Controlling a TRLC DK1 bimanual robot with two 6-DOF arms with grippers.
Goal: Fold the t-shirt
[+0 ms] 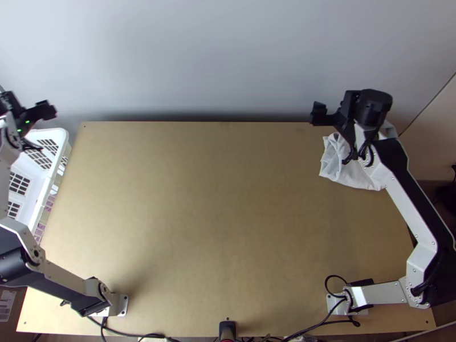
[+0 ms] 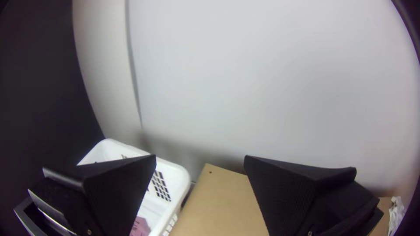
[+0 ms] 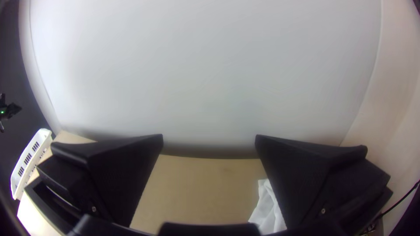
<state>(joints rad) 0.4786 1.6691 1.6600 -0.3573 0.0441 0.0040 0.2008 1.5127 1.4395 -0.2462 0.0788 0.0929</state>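
A white cloth (image 1: 349, 172), likely the t-shirt, lies bunched at the table's far right corner, partly hidden under the right arm. My right gripper (image 1: 333, 114) is above the table's far edge beside it, holding nothing. In the right wrist view the gripper (image 3: 209, 136) has its fingers wide apart, and part of the cloth (image 3: 266, 209) shows below, near one finger. At the far left, my left gripper (image 1: 37, 114) hangs over the basket's far end. The left wrist view has this gripper (image 2: 200, 156) open and empty, with a bit of white cloth (image 2: 396, 213) far off.
A white slotted basket (image 1: 61, 135) stands along the table's left edge, with a pink item (image 2: 140, 226) inside. Bare wooden tabletop (image 1: 199, 199) stretches between the arms. A pale wall (image 1: 216, 57) rises behind the table's far edge. Cables run along the near edge.
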